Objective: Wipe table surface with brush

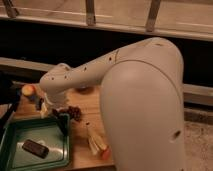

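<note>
The dark end effector (pixel 63 124) hangs over the green plastic tray's (pixel 25 136) far rim, above the light brown wooden surface (pixel 90 107). It is part open; I cannot tell the slim black brush's bearing.

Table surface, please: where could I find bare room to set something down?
Bare table surface lies between the green tray and the peeled banana. It is crowded at the tray's far right corner, where the gripper hangs beside a dark cluster.
</note>
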